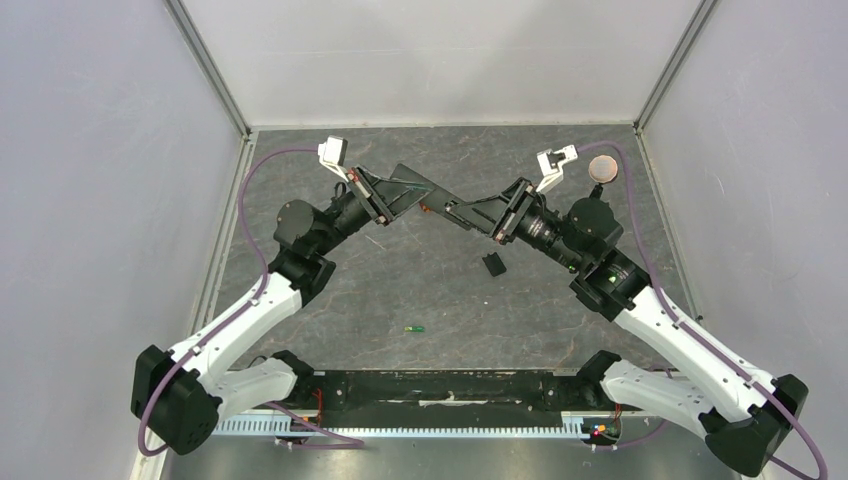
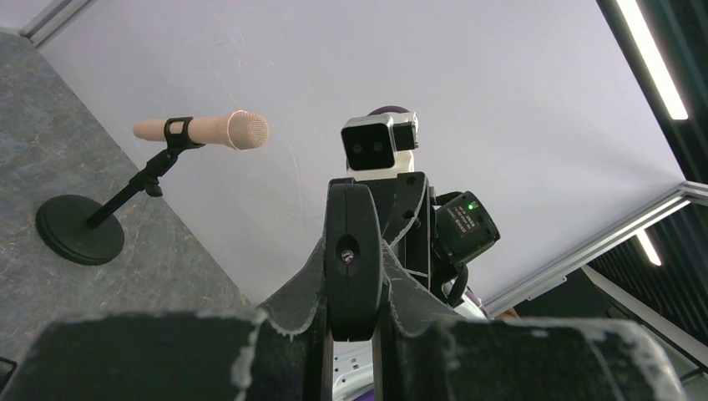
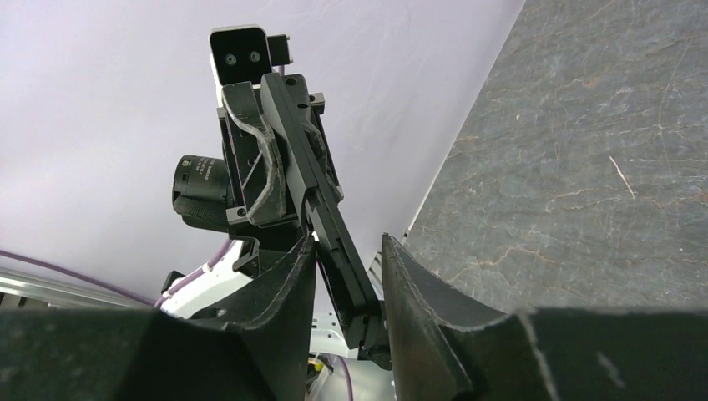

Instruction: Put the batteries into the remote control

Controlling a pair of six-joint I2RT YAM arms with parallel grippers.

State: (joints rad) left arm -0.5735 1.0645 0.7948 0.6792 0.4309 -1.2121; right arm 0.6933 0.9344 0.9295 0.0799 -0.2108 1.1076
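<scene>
Microphone stand well apart from right pincer

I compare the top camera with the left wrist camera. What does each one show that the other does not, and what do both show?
Only the top camera: the green battery lying alone on the table, a small black piece farther back, and the left arm and right arm down to their bases. Only the left wrist camera: the microphone from the side, on its slanted stand, and the ceiling lights. Both: the remote, held between the jaws of the left arm, the microphone and the grey table.
</scene>
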